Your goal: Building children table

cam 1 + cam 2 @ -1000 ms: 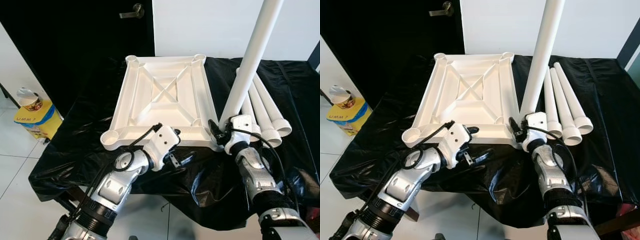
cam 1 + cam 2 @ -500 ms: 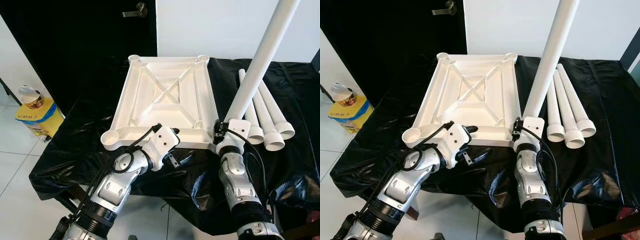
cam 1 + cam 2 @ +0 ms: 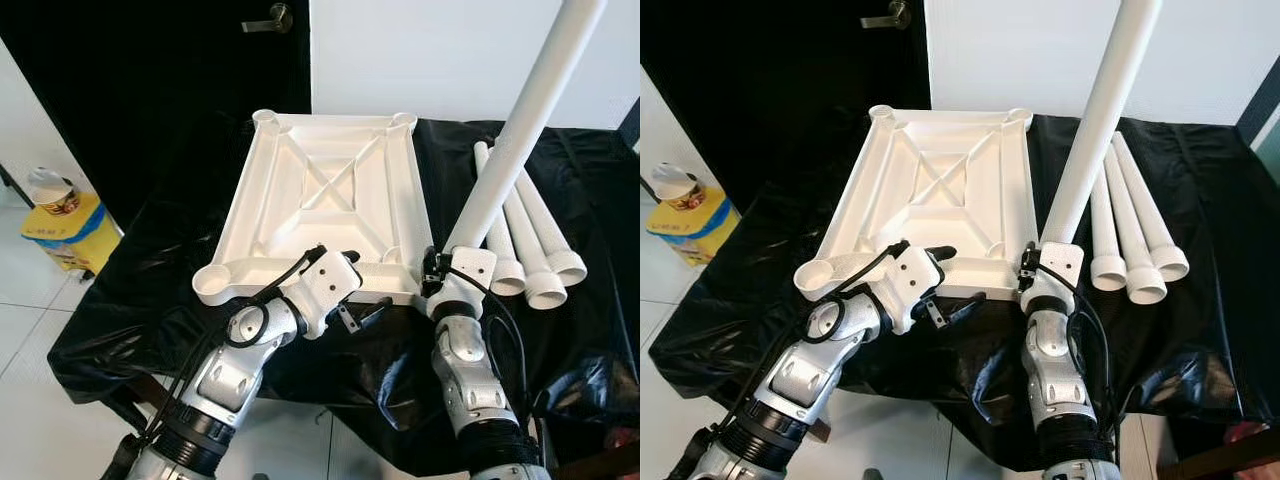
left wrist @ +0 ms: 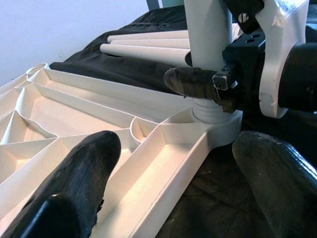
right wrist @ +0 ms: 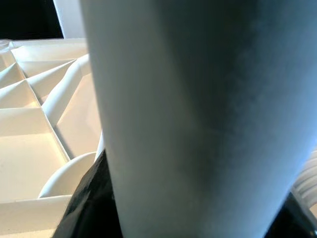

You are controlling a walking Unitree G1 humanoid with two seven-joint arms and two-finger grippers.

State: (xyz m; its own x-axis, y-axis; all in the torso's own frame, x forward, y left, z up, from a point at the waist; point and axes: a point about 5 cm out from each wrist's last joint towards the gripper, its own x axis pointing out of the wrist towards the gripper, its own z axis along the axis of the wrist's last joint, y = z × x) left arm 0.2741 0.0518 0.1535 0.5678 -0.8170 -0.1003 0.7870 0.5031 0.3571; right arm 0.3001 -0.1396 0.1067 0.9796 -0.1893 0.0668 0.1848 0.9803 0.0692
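Observation:
The white tabletop lies upside down on the black-draped table, ribs up, with a round socket at each corner. My right gripper is shut on a long white leg near its foot. The leg stands upright, leaning right, and its lower end sits in the near right corner socket. My left gripper is open and straddles the tabletop's front rim just left of that corner. One finger is over the ribs, the other over the cloth. In the right wrist view the leg is very close.
Three more white legs lie side by side on the black cloth at the right. A yellow and blue box with a cup stands on the floor at the left. A black door and a white wall are behind.
My right gripper has shifted left with the leg, its foot still in the near right corner socket, and the leg leans more to the right. The left gripper has hardly moved.

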